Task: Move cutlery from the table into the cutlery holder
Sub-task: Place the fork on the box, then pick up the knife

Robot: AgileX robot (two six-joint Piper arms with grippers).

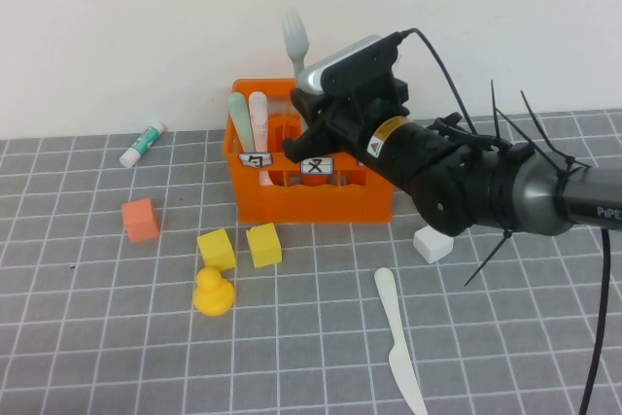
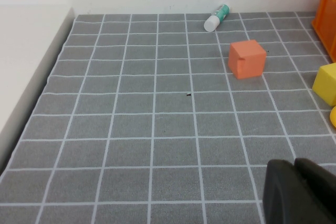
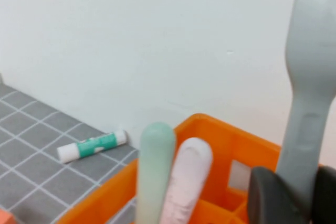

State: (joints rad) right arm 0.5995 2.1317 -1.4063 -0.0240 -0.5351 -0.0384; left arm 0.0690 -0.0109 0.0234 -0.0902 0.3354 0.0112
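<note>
The right claw (image 1: 309,94) pinches the grey fork (image 1: 295,41) by its handle and holds it upright, tines up, above the back of the orange cutlery holder (image 1: 292,196); in the right wrist view the fork (image 3: 310,77) rises from between the dark fingers (image 3: 273,195), with the crate's rim below. The right arm reaches in from the right edge of the high view, sloping forward and leftward over the crate, its wrist camera on top. In the holder's left compartment the pale green spoon (image 1: 239,123) and the pink spoon (image 1: 259,123) stand handle-up side by side, which the right wrist view shows close up just beside the fork. The cream-white knife (image 1: 398,337) lies flat on the tiled surface (image 1: 97,337), well in front of the crate and near the arm's underside. Only the left wrist view shows the left claw (image 2: 300,192), pressed together and low over the surface, with a small orange cube (image 2: 247,59) and a green-and-white tube (image 2: 216,18) beyond it. The high view shows two yellow cubes (image 1: 238,247), a yellow duck (image 1: 213,292) and a white block (image 1: 432,243).
</note>
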